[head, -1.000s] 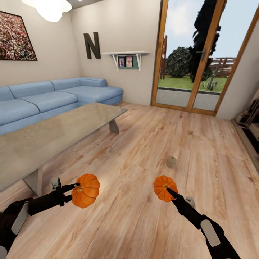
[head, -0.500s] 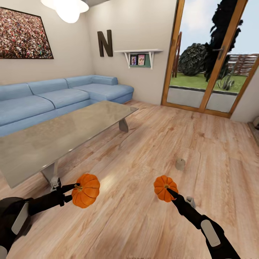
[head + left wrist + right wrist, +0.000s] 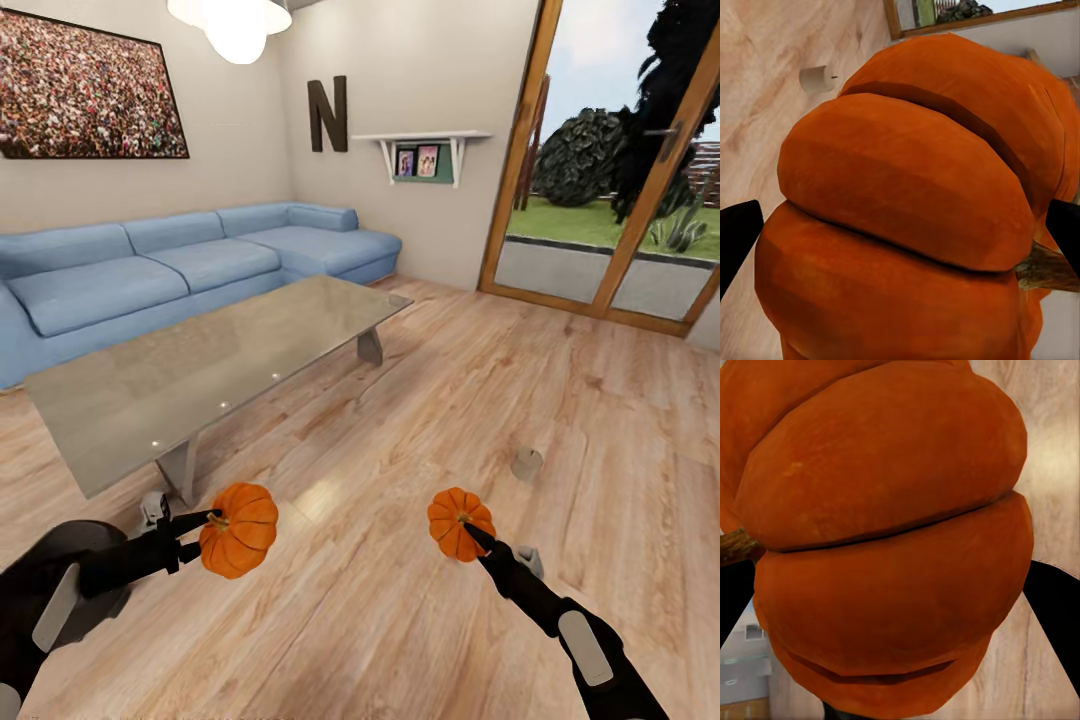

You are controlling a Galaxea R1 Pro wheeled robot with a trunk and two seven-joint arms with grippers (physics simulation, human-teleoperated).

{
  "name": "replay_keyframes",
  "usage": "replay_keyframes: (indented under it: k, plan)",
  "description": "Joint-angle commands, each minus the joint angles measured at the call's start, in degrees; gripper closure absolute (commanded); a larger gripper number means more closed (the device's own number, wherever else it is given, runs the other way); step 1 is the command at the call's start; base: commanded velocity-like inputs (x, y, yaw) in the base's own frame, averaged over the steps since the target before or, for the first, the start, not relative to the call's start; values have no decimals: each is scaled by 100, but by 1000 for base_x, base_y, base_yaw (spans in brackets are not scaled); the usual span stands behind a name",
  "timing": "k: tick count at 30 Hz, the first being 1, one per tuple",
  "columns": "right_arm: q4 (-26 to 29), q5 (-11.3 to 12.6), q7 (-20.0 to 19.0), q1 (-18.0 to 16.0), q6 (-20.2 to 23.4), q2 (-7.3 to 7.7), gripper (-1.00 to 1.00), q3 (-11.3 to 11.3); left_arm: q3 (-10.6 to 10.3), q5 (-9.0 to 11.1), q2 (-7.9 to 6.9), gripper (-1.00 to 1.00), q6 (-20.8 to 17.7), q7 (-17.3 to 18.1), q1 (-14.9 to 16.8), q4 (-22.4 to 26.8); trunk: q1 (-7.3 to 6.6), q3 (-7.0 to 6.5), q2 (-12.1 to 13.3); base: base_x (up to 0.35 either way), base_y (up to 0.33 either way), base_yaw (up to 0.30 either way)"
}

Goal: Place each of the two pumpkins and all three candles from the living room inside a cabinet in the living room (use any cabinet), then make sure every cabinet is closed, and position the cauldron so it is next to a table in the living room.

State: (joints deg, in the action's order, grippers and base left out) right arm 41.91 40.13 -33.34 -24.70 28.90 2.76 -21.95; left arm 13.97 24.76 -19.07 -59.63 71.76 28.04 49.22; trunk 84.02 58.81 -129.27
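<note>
Both arms are carrying loads over the light wood plank floor (image 3: 400,620). The left gripper (image 3: 200,527) is clamped on the larger round ribbed orange pumpkin (image 3: 238,530), gripping near its stem side; in the left wrist view that pumpkin (image 3: 915,217) is sitting between the 2 black fingertips (image 3: 736,240). The right gripper (image 3: 470,533) is clamped on the smaller round ribbed orange pumpkin (image 3: 460,522), and in the right wrist view that pumpkin (image 3: 885,532) is crowding the lens.

1 short beige wax candle (image 3: 527,463) is standing on the floor ahead of the right arm, well apart from both grippers; it is also showing small in the left wrist view (image 3: 816,78). The long glass-topped coffee table (image 3: 220,375) is sitting ahead left, with the blue L-shaped fabric sofa (image 3: 180,265) behind it. Glazed wooden patio doors (image 3: 620,200) are on the right.

Risks: both grips are looking narrow and off-centre on round ribbed bodies, so a pumpkin could be slipping or rotating out during driving or turning. The base could be knocking the candle or clipping the table corner, since the held pumpkins are blocking both wrist cameras.
</note>
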Motion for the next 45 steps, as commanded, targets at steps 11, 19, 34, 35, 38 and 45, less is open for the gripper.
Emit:
replay_keyframes:
  k: [11,19,34,35,38,45]
  plan:
    - [-7,12,20,0,18,2,100,-20,-7,-6,0,100,4,-4,0,0,-242,-111,443,0,0,190]
    - [-6,26,23,9,26,5,100,-26,-26,-6,0,100,4,-4,0,0,-418,-192,763,0,0,190]
    - [-16,32,20,9,28,6,100,-37,-151,-6,-8,100,-5,5,0,0,-440,-140,804,0,0,103]
    - [-16,31,20,9,28,6,100,-37,-152,-6,-6,100,-5,5,0,0,-440,-140,804,0,0,4]
    - [-16,30,20,9,28,6,100,-37,-151,-6,-6,100,-5,5,0,0,-484,-176,884,0,0,-4]
    - [-16,30,21,9,28,6,100,-37,-154,-6,-7,100,-5,5,0,0,-572,-278,1044,0,0,-175]
